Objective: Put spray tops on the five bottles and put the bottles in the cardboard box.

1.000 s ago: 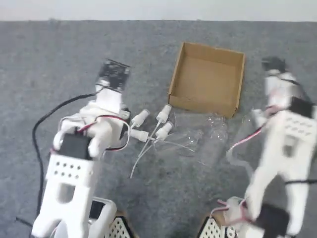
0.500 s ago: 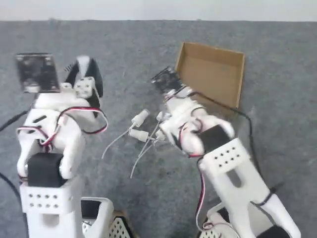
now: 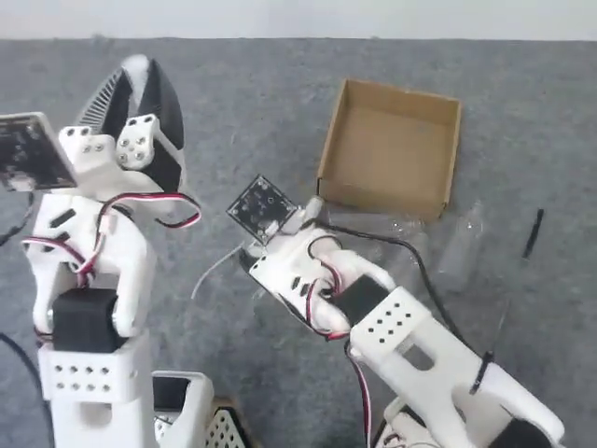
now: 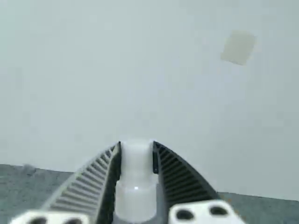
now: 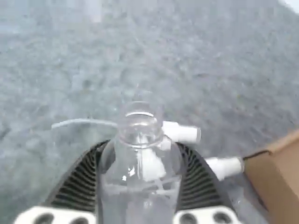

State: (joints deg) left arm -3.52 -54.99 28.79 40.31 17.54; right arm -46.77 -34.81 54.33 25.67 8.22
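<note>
My left gripper (image 4: 135,147) is raised off the carpet at the left of the table (image 3: 140,70) and points up at the wall. It is shut on a white spray top (image 4: 135,196). My right arm (image 3: 317,275) lies across the middle of the table. Its gripper (image 5: 140,149) is shut on a clear bottle (image 5: 140,163) with an open neck, held low over the carpet. Two loose spray tops (image 5: 183,133) (image 5: 224,165) lie just beyond the bottle, beside a thin tube (image 5: 84,123). The cardboard box (image 3: 392,149) stands open at the back.
More clear bottles (image 3: 459,245) lie on the grey carpet in front of the box, partly behind my right arm. A thin black strip sticks up from my right arm. A corner of the box (image 5: 275,172) is close to my right gripper.
My left arm rose from the spray tops on the carpet, carrying one up to the left. My right arm swung from the right side to the middle with a bottle.
</note>
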